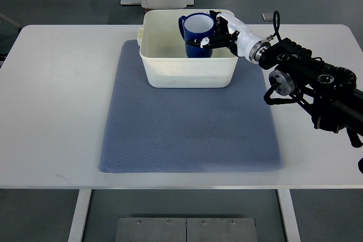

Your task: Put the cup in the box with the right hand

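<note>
Right hand (218, 33) fingers clamped on blue cup (197, 32) over box (187, 66); cup base hidden

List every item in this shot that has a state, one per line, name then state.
cup: upright, empty as far as visible, held inside the box, grasped by the right robot hand.
box: open-topped, sitting on the mat's far edge, holding only the cup.
right robot hand: fingers closed around the cup, over the box's right side.
mat: lying flat on the table.
table: bearing the mat.
</note>
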Robot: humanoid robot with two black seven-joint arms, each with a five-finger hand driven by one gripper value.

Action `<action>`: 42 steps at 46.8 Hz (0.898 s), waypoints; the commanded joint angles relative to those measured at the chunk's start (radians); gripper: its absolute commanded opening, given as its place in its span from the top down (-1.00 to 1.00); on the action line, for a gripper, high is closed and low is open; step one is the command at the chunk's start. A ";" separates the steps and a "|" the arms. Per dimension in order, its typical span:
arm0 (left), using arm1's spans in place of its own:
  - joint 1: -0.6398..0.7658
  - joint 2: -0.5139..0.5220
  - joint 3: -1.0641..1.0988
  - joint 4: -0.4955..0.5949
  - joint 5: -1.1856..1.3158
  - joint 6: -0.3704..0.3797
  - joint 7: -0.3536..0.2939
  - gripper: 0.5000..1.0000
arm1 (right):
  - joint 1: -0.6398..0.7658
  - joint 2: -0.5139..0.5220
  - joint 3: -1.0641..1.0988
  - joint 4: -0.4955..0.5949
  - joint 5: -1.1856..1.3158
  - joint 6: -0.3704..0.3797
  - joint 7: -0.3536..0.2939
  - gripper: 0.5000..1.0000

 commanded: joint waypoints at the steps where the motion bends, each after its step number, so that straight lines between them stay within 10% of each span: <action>1: 0.000 0.000 0.000 0.000 0.000 0.000 0.000 -1.00 | 0.000 0.000 -0.001 0.000 0.000 0.002 0.000 -0.96; 42: 0.000 0.000 0.000 0.000 0.000 0.000 0.000 -1.00 | -0.124 -0.189 0.323 0.101 0.020 0.007 0.002 -1.00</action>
